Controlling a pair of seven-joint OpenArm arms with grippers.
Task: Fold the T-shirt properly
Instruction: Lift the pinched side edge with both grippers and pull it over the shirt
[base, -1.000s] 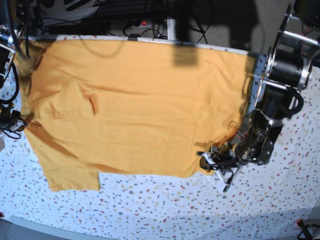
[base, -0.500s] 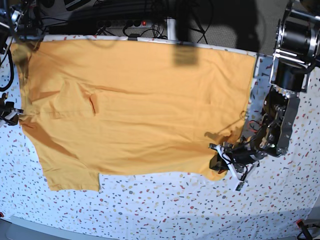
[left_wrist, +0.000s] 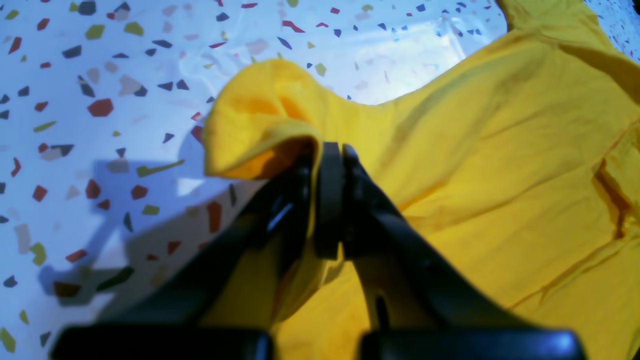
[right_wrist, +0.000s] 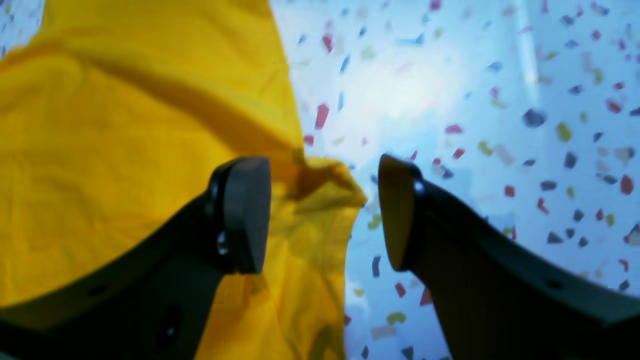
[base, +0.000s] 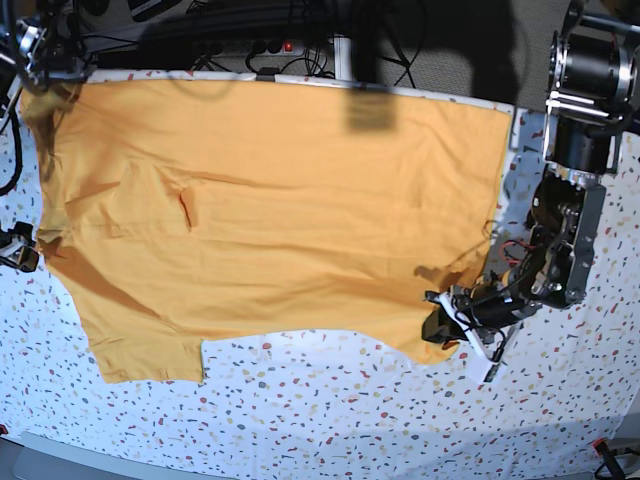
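Note:
The orange-yellow T-shirt (base: 280, 210) lies spread wide over the speckled table, one sleeve (base: 150, 355) at the front left. In the base view my left gripper (base: 447, 326) is at the shirt's front right corner. The left wrist view shows that gripper (left_wrist: 327, 150) shut on a raised fold of the T-shirt (left_wrist: 260, 115). My right gripper (right_wrist: 322, 210) stands open, its fingertips (right_wrist: 245, 215) on either side of a loose shirt corner (right_wrist: 325, 187) lying on the table. In the base view the right gripper (base: 18, 252) sits at the shirt's left edge.
The table wears a white cloth with coloured speckles (base: 330, 410), bare along the front and right of the shirt. Cables and a power strip (base: 270, 45) run behind the back edge. The left arm's motor housing (base: 585, 70) towers at the back right.
My right gripper has opened and let go of the shirt's left edge. The left gripper, still pinching the front right corner, has moved mainly upward.

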